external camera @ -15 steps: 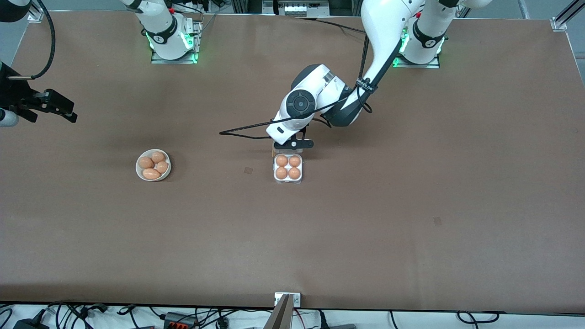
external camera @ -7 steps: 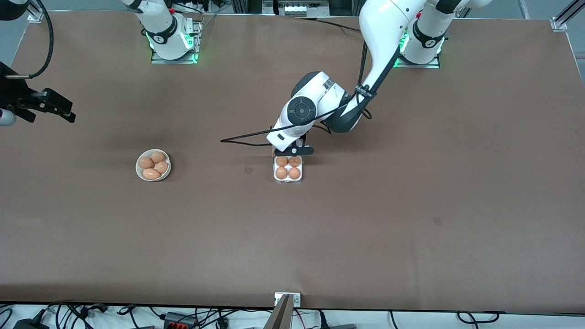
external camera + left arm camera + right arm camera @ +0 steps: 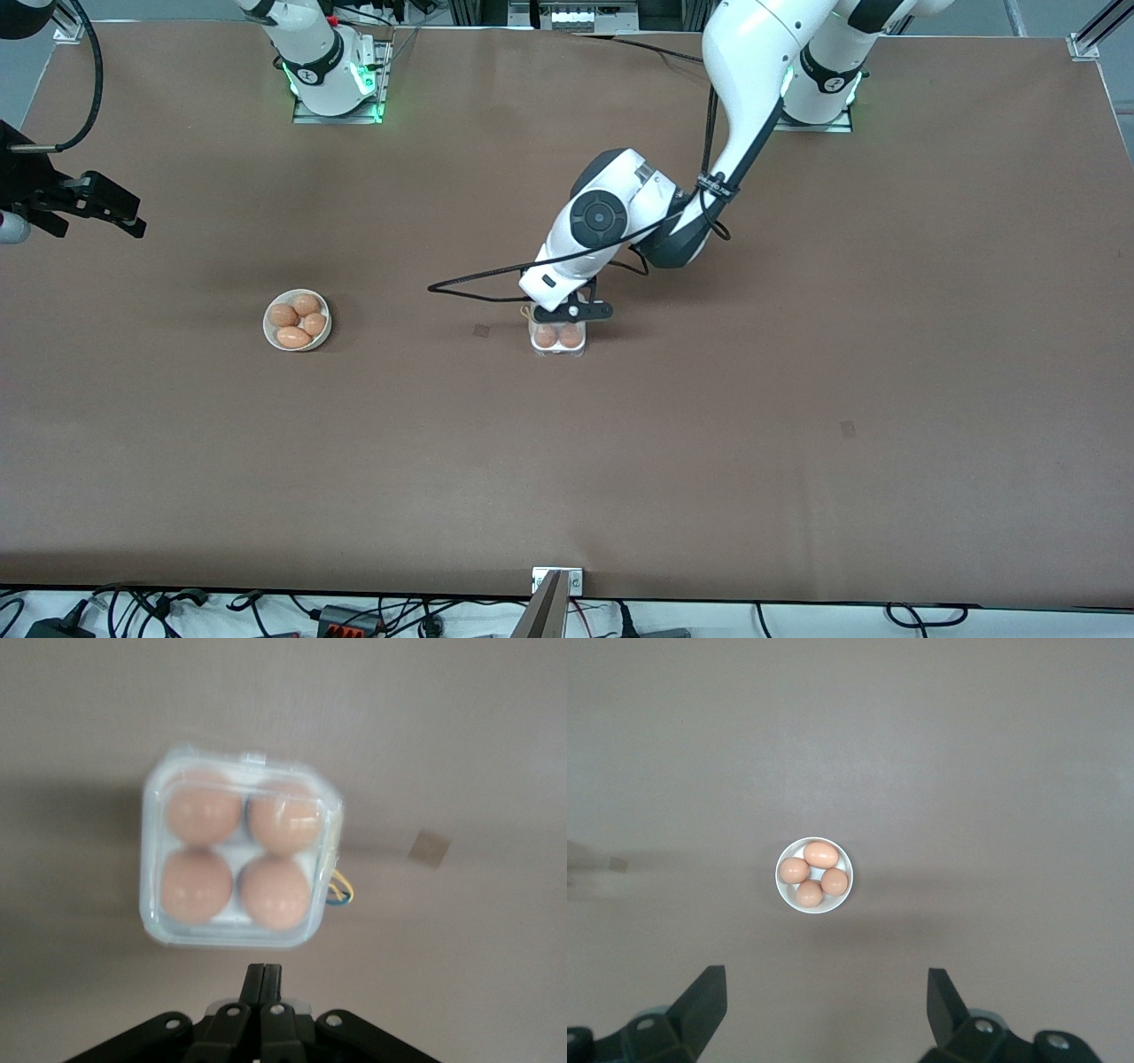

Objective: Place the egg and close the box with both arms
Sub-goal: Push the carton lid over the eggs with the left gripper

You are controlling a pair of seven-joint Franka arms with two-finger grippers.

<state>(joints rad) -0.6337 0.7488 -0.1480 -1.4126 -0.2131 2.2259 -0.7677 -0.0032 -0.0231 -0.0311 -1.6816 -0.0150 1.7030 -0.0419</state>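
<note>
At mid-table, the box (image 3: 558, 339) holds four eggs under its lid (lowered); the left gripper (image 3: 573, 311), fingers together, sits over it. Well apart, the right gripper (image 3: 824, 1005) waits, fingers spread, above the bowl (image 3: 814, 874).

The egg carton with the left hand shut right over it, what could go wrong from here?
1. The shut left hand hangs over the clear egg carton; pressing hard on the lid could crack one of the four eggs under it.
2. An off-center push might slide or tip the light carton on the table.
3. Whether the lid has latched cannot be seen; it may spring up.
</note>
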